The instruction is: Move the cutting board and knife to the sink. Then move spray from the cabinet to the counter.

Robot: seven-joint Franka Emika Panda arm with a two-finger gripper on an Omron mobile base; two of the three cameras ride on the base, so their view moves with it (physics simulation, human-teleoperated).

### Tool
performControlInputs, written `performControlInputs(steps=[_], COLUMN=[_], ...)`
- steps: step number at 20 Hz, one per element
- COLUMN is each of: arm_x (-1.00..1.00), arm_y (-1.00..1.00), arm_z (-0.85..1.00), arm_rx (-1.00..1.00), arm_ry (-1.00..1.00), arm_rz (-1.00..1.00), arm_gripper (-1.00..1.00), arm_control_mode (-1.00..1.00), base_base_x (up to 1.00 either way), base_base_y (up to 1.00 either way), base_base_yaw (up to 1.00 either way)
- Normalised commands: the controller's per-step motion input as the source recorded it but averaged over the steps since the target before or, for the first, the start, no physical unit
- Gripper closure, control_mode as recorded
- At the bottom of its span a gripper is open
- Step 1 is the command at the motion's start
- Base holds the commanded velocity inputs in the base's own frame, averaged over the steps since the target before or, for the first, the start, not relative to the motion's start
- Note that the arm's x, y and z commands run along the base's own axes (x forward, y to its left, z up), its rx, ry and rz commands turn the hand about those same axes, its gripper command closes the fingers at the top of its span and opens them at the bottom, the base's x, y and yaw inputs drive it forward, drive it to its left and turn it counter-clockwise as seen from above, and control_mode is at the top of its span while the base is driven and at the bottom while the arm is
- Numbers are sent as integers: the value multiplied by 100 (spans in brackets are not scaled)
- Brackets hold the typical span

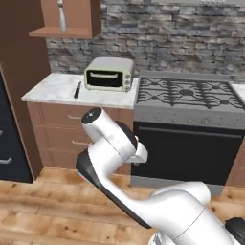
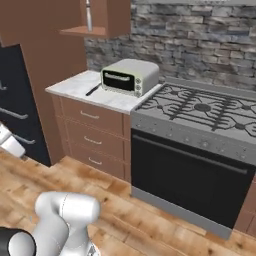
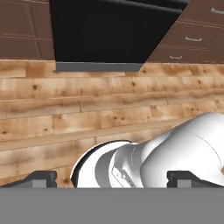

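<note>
Knife [image 1: 77, 89]: slim, black-handled, flat on marble tabletop [image 1: 55, 88], just left of toaster oven [image 1: 109, 73]. Spray [image 1: 62, 18] upright in cabinet [image 1: 72, 19] above. Pincer [image 3: 112, 178] spread wide, empty, facing wooden floor [image 3: 65, 109].

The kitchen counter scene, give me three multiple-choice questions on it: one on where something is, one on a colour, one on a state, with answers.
1. Where does the knife lie?
A. on the counter, left of the toaster oven
B. on the stove
C. on the floor

2. What colour is the toaster oven's body?
A. red
B. cream white
C. blue

3. How is the hand right now?
A. shut on the knife
B. shut on the spray
C. open, holding nothing

Answers: 1 A, the dark knife rests on the marble beside the oven. 2 B, its casing is pale in both base views. 3 C, the fingertips stand far apart with floor beyond.
</note>
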Motion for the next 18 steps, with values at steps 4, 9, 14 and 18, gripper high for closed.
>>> performControlInputs(steps=[4, 9, 14, 18], arm_x=[0, 0, 0, 0], arm_y=[0, 0, 0, 0], arm_z=[0, 0, 0, 0], arm_rx=[0, 0, 0, 0], arm_ry=[0, 0, 0, 0], arm_rz=[0, 0, 0, 0], arm_gripper=[-100, -100, -100, -100], arm_control_mode=[100, 100, 100, 100], base_base_x=[73, 77, 68, 68], base_base_y=[52, 65, 39, 56], base_base_yaw=[-38, -31, -16, -16])
